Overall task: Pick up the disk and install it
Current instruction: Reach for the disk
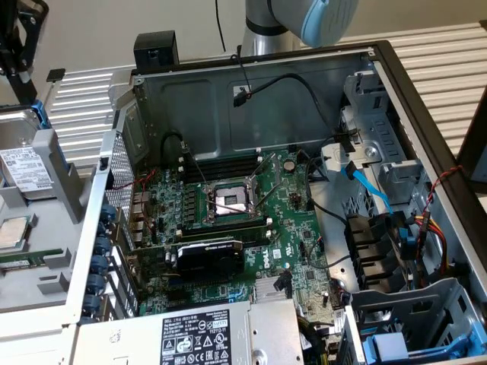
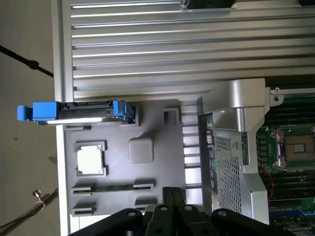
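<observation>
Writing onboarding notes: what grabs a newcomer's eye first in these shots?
The opened computer case takes the middle of the exterior view, its green motherboard bare around an open processor socket. At the exterior view's left, the disk sits on edge in its bright blue carrier on a grey tray, a square silver chip lying beside it. The shut pincer hovers over that tray, holding nothing.

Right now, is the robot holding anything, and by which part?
Nothing: the fingers are shut and empty; the disk stands in its grey tray.
</observation>
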